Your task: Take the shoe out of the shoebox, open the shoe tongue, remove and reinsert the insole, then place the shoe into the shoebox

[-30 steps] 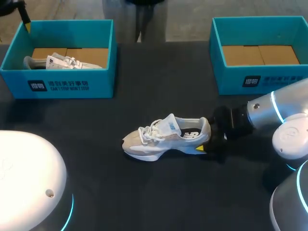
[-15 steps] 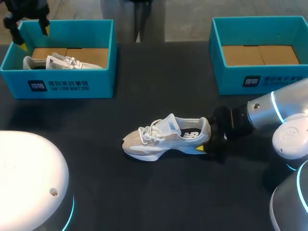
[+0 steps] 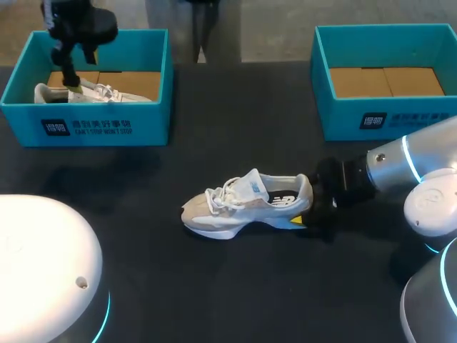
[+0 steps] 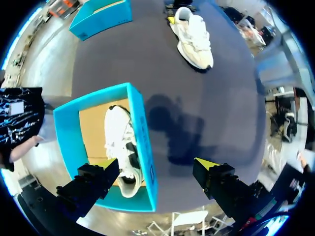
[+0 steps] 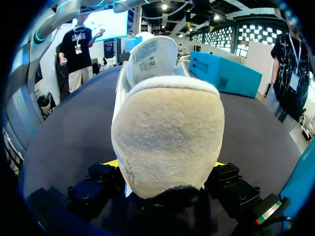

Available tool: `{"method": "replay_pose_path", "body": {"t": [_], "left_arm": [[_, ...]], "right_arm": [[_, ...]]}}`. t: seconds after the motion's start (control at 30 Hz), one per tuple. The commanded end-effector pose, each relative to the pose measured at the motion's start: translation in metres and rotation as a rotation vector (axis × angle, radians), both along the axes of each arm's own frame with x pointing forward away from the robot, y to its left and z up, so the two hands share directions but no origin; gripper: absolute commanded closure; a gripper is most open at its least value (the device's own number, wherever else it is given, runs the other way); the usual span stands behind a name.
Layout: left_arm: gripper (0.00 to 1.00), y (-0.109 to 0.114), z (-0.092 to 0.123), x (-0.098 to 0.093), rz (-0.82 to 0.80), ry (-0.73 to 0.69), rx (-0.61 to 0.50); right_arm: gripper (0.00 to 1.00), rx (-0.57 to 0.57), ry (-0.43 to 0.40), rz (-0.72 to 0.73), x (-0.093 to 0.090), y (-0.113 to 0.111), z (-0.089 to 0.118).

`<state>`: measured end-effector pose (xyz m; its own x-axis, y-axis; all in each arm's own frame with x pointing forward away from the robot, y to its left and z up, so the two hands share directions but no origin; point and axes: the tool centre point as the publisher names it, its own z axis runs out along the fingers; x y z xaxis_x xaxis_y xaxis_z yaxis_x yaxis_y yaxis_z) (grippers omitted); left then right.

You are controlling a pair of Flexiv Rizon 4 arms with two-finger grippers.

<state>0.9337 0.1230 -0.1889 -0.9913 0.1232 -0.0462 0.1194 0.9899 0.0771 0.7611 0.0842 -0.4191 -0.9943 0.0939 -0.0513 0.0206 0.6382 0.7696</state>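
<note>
Item: white sneaker [image 3: 243, 204], standing upright mid-table on dark table [image 3: 214, 286], toe pointing toward left arm's side. Heel: right gripper [image 5: 165, 164] clamping it, fingers pressing both sides. Over left shoebox [image 3: 107, 127]: left gripper [image 4: 156, 164] hovering, jaws spread wide, holding nothing. Inside that box: second sneaker [image 3: 86, 91] lying. Well apart: right shoebox [image 3: 357, 118] standing.

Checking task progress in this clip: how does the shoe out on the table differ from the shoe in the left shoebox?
The table shoe stands upright outside any box; the boxed shoe lies inside the left shoebox. The right gripper has its jaws closed on the table shoe's heel; the left gripper hangs over the boxed shoe, jaws open, not gripping it. Both are light-coloured laced sneakers.
</note>
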Motion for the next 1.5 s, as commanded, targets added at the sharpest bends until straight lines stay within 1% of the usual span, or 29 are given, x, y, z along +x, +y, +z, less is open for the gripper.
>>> {"method": "replay_pose_path", "body": {"t": [0.03,0.07,1.03,1.1,1.17,1.3,1.5], "left_arm": [[0.0,-0.013,-0.006,0.0,0.001,0.013,0.005],[0.0,-0.016,-0.007,0.0,-0.028,0.02,-0.016],[0.0,-0.016,-0.007,0.0,-0.028,0.02,-0.016],[0.0,-0.016,-0.007,0.0,-0.013,0.018,-0.041],[0.0,-0.019,-0.004,-0.002,0.026,0.022,-0.053],[0.0,-0.024,-0.008,-0.001,0.117,0.029,-0.055],[0.0,-0.033,-0.01,-0.001,0.351,0.036,-0.057]], "right_arm": [[1.0,-0.001,0.0,0.0,0.001,0.001,0.0],[1.0,-0.001,0.0,0.0,0.001,0.001,0.0],[1.0,-0.001,0.0,0.0,0.001,0.001,0.0],[1.0,-0.001,0.0,0.0,0.001,0.001,0.0],[1.0,-0.001,0.0,0.0,0.001,0.001,0.0],[1.0,-0.001,0.0,0.0,0.001,0.001,0.0],[1.0,-0.001,0.0,0.0,0.001,0.001,0.0]]}}
